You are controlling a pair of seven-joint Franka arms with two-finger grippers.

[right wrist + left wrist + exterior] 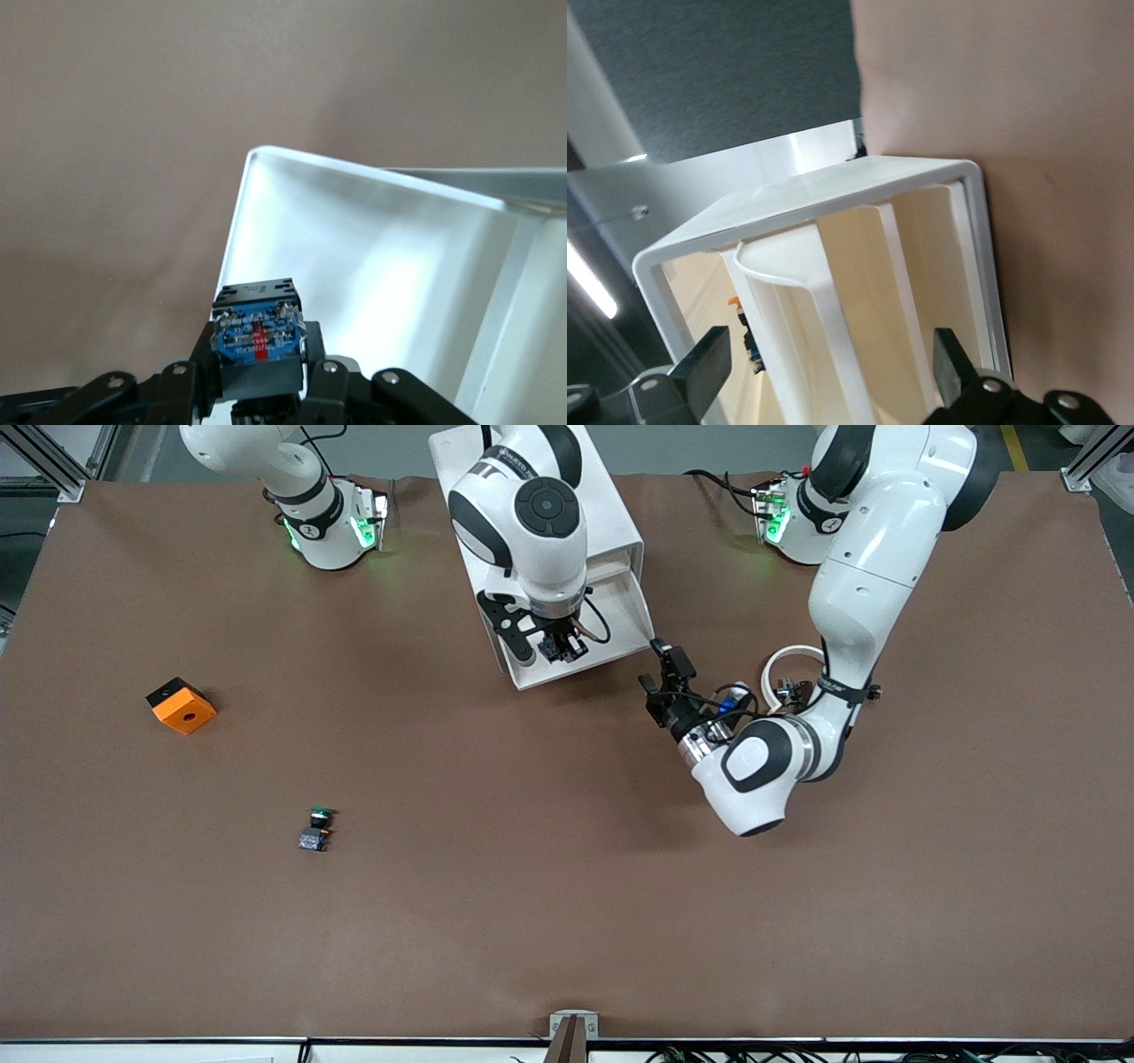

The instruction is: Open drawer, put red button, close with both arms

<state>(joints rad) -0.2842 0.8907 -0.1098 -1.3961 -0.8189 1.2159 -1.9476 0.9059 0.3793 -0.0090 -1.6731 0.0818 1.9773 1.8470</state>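
The white cabinet (611, 522) lies at the robots' side of the table with its drawer (620, 624) pulled open toward the front camera. My right gripper (560, 648) hangs over the open drawer. In the right wrist view the right gripper (259, 345) is shut on the red button (257, 329), whose blue and black body with a red mark shows above the drawer's white inside (372, 266); the cap is hidden. My left gripper (659, 668) is open and empty beside the drawer's corner, toward the left arm's end. Its fingers (709, 365) frame the cabinet's cream fronts (912, 257).
The green-capped twin button (316, 829) lies on the brown table, nearer the front camera, toward the right arm's end. An orange block (181, 705) sits farther toward that end. A white ring (791, 657) lies by the left arm's forearm.
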